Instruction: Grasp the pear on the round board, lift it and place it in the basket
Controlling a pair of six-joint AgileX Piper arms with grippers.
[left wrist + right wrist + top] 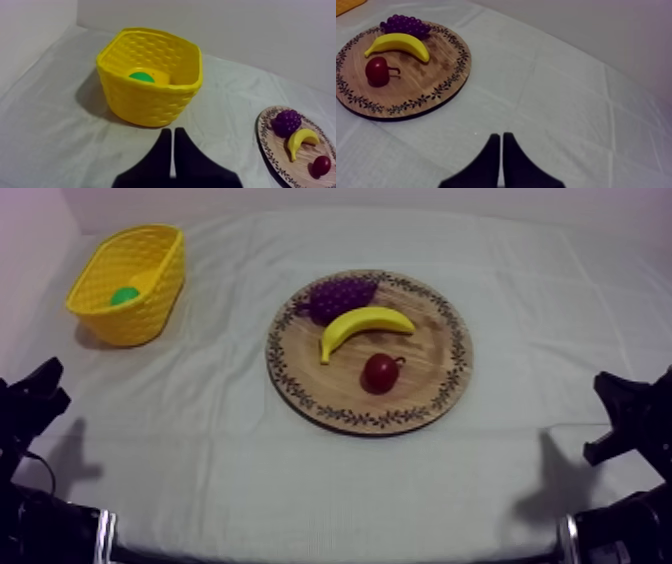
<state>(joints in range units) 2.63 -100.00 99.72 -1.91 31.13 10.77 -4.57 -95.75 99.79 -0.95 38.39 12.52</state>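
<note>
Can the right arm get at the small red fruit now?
Probably yes: only bare cloth lies between the right gripper and the wooden board, and the small red fruit sits clear of the banana. The shut fingers must open first.

Yellow basket (pixel 145 313) and banana (pixel 365 323), green pear (pixel 124 295), purple grapes (pixel 340 293), small red fruit (pixel 380 373), brown board (pixel 430 348) with dark patterned rim.

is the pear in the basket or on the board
In: the green pear lies inside the yellow basket; the wooden board carries grapes, banana and small red fruit.
</note>
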